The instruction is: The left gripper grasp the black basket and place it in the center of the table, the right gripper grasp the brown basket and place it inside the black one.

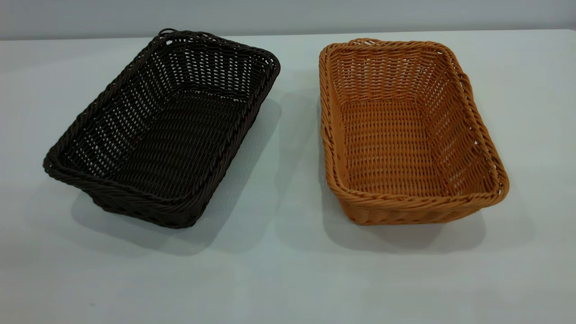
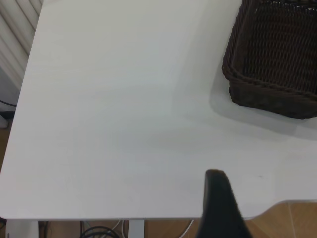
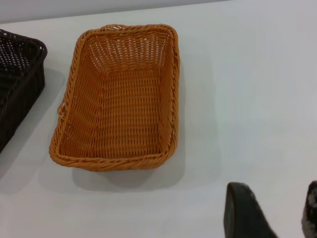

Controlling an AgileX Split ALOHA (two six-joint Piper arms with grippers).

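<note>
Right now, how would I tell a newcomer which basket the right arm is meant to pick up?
On the white table two woven baskets of the same size sit side by side, apart and both empty. Take the brown basket, at the exterior view's right. Its orange-tan weave sets it apart from the near-black black basket beside it.

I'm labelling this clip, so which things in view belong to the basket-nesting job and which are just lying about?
Belonging to the job:
- dark brown-black woven wicker basket, empty
- orange-tan woven wicker basket, empty, standing apart from it
- plain white-grey table
- right pincer, off both baskets
- left pincer, off the dark basket

Lying about:
- cables beneath the table edge
</note>
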